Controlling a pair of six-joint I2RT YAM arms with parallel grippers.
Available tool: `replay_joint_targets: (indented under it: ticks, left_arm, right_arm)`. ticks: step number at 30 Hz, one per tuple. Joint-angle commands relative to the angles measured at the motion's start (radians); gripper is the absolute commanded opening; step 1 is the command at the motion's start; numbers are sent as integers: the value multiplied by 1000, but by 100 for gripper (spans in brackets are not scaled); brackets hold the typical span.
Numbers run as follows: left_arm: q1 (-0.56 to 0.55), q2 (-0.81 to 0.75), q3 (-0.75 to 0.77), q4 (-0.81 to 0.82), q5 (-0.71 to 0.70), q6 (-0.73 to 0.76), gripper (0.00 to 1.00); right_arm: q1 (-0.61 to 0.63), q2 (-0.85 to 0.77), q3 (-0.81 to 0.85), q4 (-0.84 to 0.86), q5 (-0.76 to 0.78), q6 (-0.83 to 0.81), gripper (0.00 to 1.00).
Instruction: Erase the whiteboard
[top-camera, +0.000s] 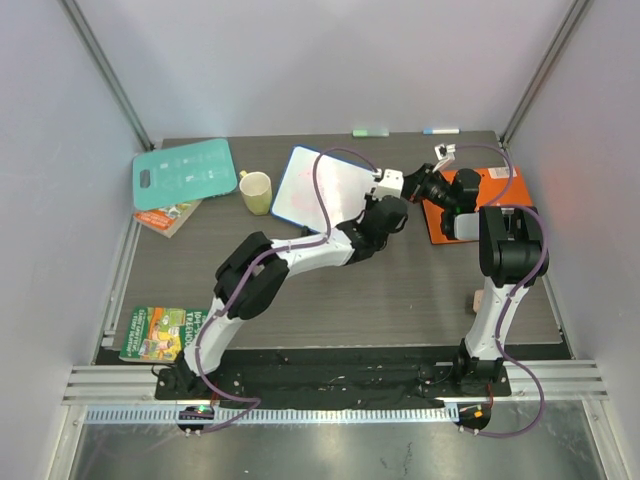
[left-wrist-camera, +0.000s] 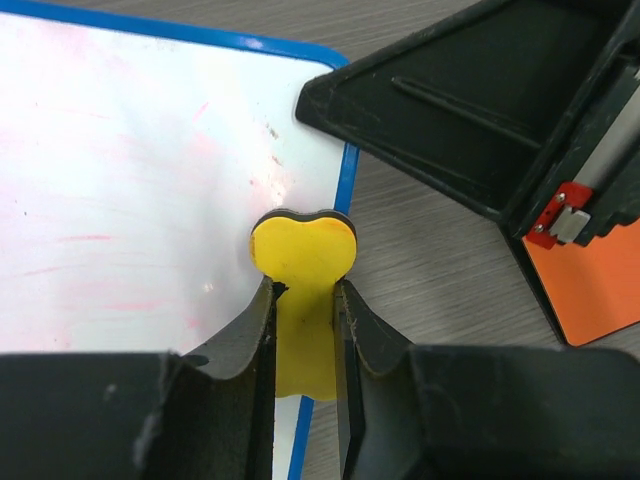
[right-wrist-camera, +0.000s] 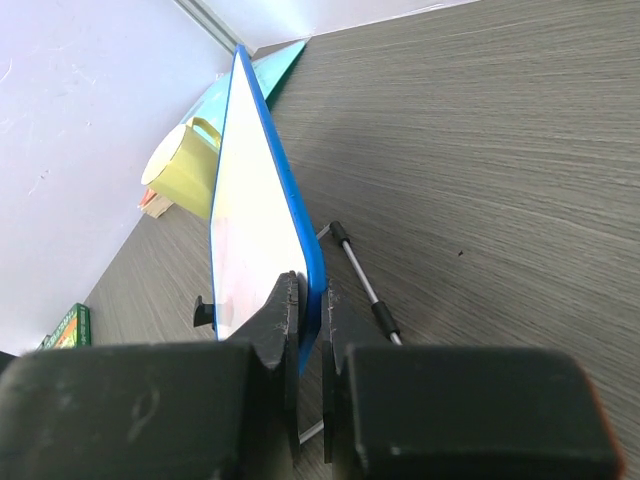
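The small white whiteboard with a thin blue frame (top-camera: 315, 190) stands tilted on the grey wood-grain table (top-camera: 400, 290), toward 12 o'clock from the middle. The right gripper (right-wrist-camera: 308, 292) is clamped on the blue edge at the board's 3 o'clock side. The left gripper (left-wrist-camera: 305, 295) pinches a yellow bone-shaped foam eraser (left-wrist-camera: 303, 250) at that same edge, beside faint red smears. A pale yellow mug (top-camera: 256, 192) sits at the board's 9 o'clock, and an orange rectangular folder (top-camera: 500, 185) at its 3 o'clock.
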Motion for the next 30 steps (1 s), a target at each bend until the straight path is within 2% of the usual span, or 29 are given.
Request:
replay_joint_targets:
  ticks: [1, 5, 10, 17, 23, 30]
  left_arm:
    - [11, 45, -117, -168, 68, -76, 0]
    - [85, -9, -174, -156, 85, -118, 0]
    - [160, -87, -292, -144, 42, -139, 0]
    - [197, -131, -403, -119, 21, -207, 0]
    - [191, -98, -335, -102, 37, -173, 0]
    - [124, 10, -33, -110, 27, -55, 0]
  right_arm:
    - [49, -48, 28, 89, -78, -87, 1]
    - [49, -46, 27, 91, -78, -87, 1]
    - [50, -48, 28, 91, -81, -85, 1]
    - [50, -49, 27, 88, -80, -88, 1]
    - [50, -45, 30, 88, -81, -87, 1]
    - [52, -45, 30, 86, -81, -87, 2]
